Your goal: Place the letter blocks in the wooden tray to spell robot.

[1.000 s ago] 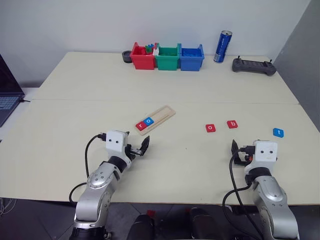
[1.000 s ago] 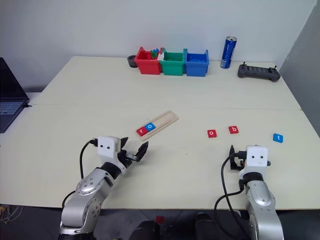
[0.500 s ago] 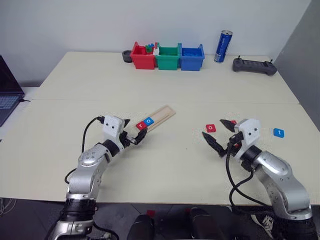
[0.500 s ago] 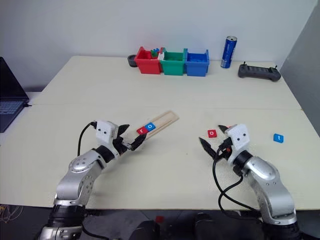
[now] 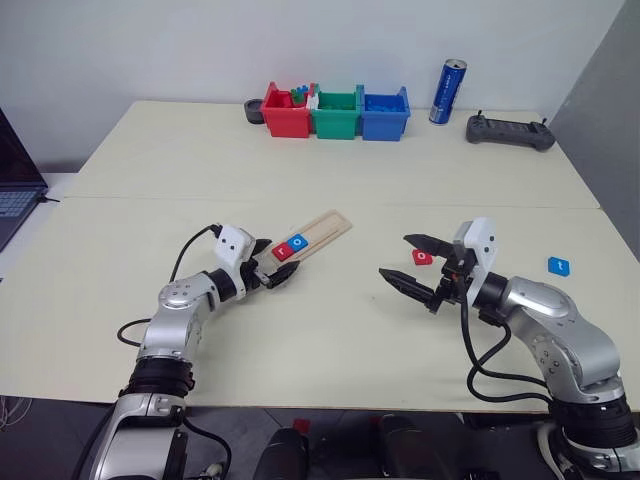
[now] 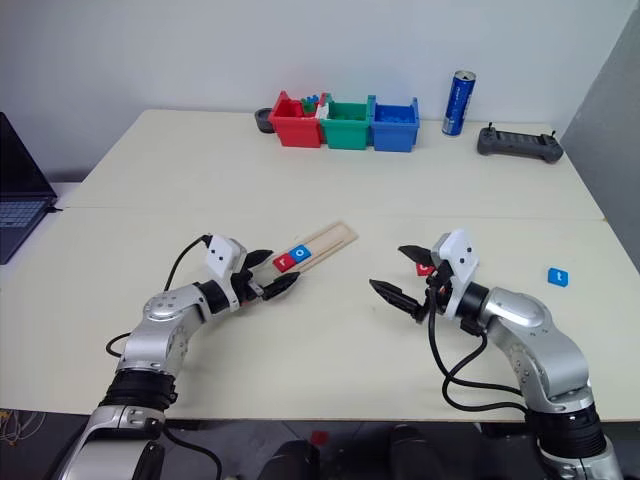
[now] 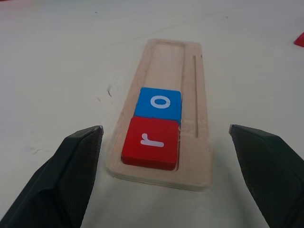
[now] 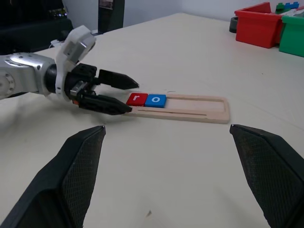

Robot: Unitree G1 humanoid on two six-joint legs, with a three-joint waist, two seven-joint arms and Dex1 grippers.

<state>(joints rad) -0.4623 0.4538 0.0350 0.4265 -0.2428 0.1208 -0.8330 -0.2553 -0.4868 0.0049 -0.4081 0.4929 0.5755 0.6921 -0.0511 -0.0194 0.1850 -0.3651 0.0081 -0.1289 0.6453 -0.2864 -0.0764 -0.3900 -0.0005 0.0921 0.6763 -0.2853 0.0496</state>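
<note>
Letter blocks: you have two seated in the wooden tray (image 7: 159,164), the red r block (image 7: 151,143) at its near end and the blue o block (image 7: 158,104) touching it; three slots beyond them are bare.
Loose blocks: one red block (image 5: 422,257) lies between your right gripper's fingers, its letter an o; the blue t block (image 5: 558,265) sits well apart to the right. A third loose block is not something you can pick out.
Handling: judge them light, stiff and thin, likely to skid on the smooth table (image 5: 330,330); pinch opposite edges from above and lower each flat into the groove.
Left gripper (image 5: 272,268): fingers apart, empty, straddling the tray's near end without clear contact.
Right gripper (image 5: 412,267): fingers wide apart, nothing held, pointing across toward the tray.
Readable writing: white lowercase r, o and t on the blocks.
Far edge: red, green and blue bins (image 5: 336,112), a blue can (image 5: 445,92) whose label you cannot read, and a dark controller (image 5: 507,131).
</note>
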